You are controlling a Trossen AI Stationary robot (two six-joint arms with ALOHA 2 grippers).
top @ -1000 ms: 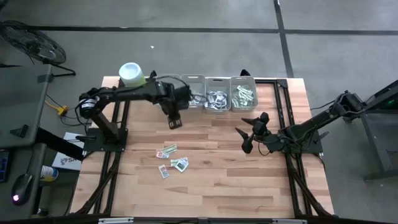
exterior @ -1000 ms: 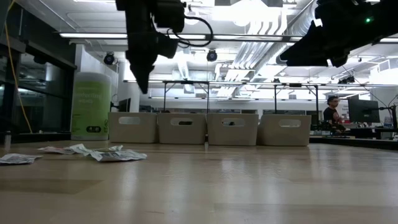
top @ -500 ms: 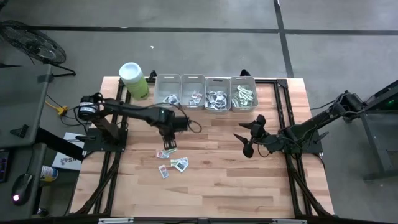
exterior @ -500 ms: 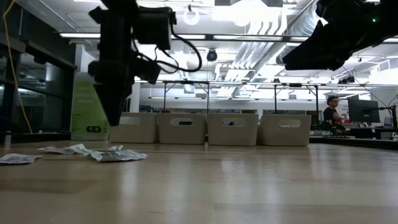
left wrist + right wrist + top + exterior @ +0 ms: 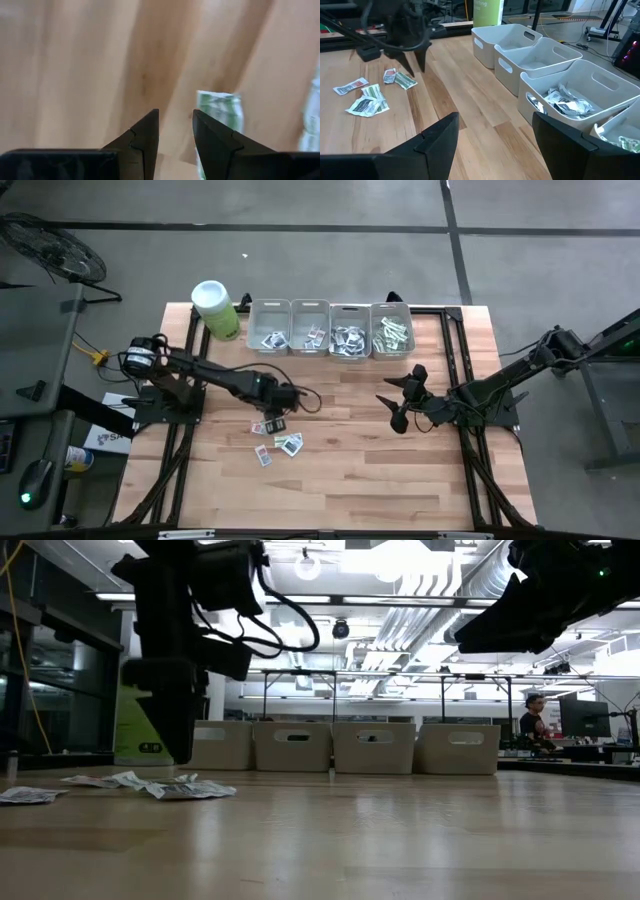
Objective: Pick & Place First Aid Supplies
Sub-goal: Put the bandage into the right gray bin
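The left gripper (image 5: 277, 417) is poised just above the loose white and green-and-white paper packets (image 5: 277, 437) scattered on the pale wooden tabletop (image 5: 350, 470), its fingers narrowly parted and empty. A green-and-white strip packet (image 5: 220, 111) is seen just beyond one fingertip, not between the two. A closing here is judged likely to miss or to nudge the packet aside. The right gripper (image 5: 403, 400) is held wide and empty, well apart. No writing on the packets can be read.

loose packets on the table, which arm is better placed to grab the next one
Left. The left gripper hangs open right above the loose packets; the right gripper waits open farther off, near the bins.
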